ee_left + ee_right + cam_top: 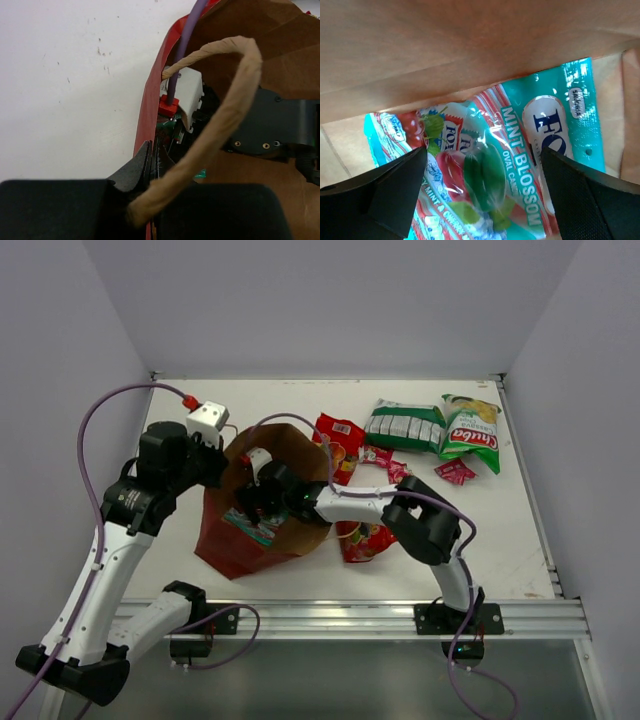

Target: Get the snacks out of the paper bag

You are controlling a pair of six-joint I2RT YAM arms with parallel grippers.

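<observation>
White table point(250, 400) carrying a paper bag point(225, 540) (mouth open, left of centre), red candy bags point(341, 440) beside it, striped multipack point(405, 427), green chip bag point(472, 435), small red wrappers point(455, 472).

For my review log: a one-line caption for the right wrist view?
Right hand open inside the paper bag, poised over a teal mint-candy packet.

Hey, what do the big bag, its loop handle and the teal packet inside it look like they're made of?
The bag looks like stiff paper, red outside and matte tan inside, holding sharp creases. Its handle seems twisted paper cord, judging by the spiral ridges. The teal packet is likely glossy plastic film: it wrinkles and throws bright glare.
</observation>
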